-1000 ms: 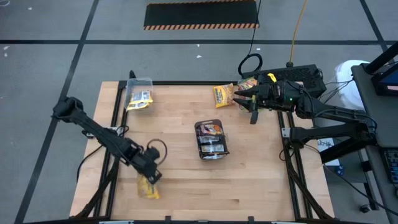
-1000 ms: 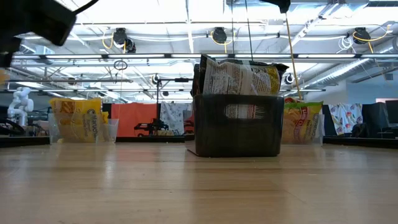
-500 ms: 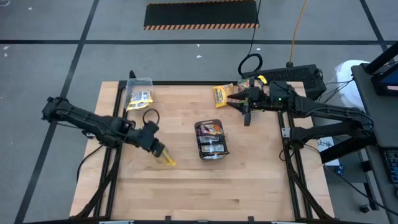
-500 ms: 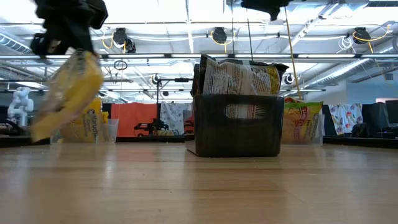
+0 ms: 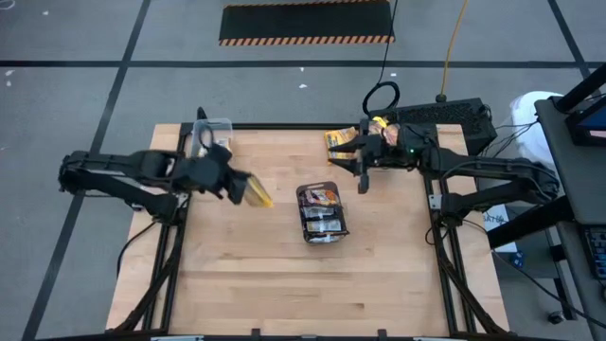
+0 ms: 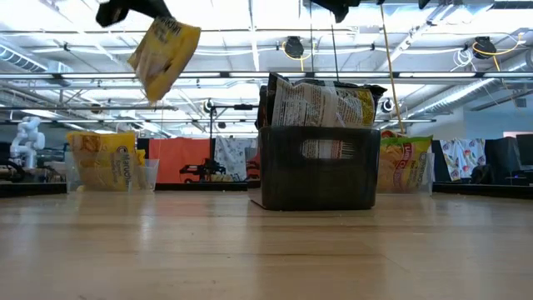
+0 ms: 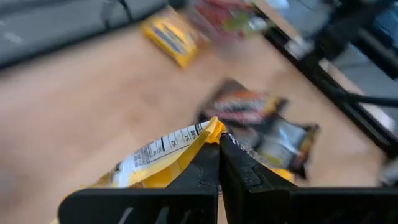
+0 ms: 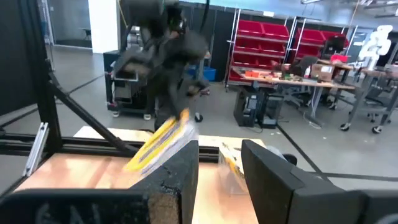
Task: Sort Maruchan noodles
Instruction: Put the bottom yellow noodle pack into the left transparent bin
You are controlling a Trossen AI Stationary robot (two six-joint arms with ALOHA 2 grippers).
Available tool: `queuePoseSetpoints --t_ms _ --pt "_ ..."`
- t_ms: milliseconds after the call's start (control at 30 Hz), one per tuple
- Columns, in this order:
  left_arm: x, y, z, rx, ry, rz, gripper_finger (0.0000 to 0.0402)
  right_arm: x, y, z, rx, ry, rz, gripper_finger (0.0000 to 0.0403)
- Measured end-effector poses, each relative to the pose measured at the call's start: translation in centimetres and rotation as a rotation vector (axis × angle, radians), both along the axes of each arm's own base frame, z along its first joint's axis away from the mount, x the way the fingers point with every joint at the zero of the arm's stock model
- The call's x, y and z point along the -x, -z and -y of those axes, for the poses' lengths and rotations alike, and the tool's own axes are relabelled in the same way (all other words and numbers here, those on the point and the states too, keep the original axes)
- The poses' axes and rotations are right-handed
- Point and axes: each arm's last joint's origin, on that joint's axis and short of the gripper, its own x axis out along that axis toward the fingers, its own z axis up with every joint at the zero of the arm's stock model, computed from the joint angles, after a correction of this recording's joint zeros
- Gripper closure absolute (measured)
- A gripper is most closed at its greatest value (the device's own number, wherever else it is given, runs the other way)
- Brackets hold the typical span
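**Left arm carrying yellow packet**

Left gripper (image 5: 237,187) is clamped on a yellow Maruchan noodle packet (image 5: 256,194), held above the table (image 5: 284,275) near the dark grey tray (image 5: 322,213). Right gripper (image 5: 363,169) hovers with fingers spread, empty.

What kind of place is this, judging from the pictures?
Probably a robotics lab or workshop. Red storage bins line shelves, workbenches stand behind, and a small white robot figure shows beyond the wooden table.
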Motion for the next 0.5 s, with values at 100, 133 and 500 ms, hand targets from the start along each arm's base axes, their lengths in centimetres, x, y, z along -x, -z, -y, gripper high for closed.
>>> queuePoseSetpoints --t_ms 100,133,500 --pt "1.0 -1.7 -1.0 -0.085 -0.071 -0.049 0.0401 -0.1 0.1 0.0 0.001 0.000 -0.002 0.0287" --pt "1.3 -2.3 -1.4 -0.111 -0.102 -0.058 0.0401 -0.1 0.0 0.0 0.001 0.000 0.000 0.0287" --pt "3.2 -3.8 -5.8 -0.307 -0.373 -0.238 0.0401 0.0 -0.1 0.0 0.003 0.000 0.007 0.0287"
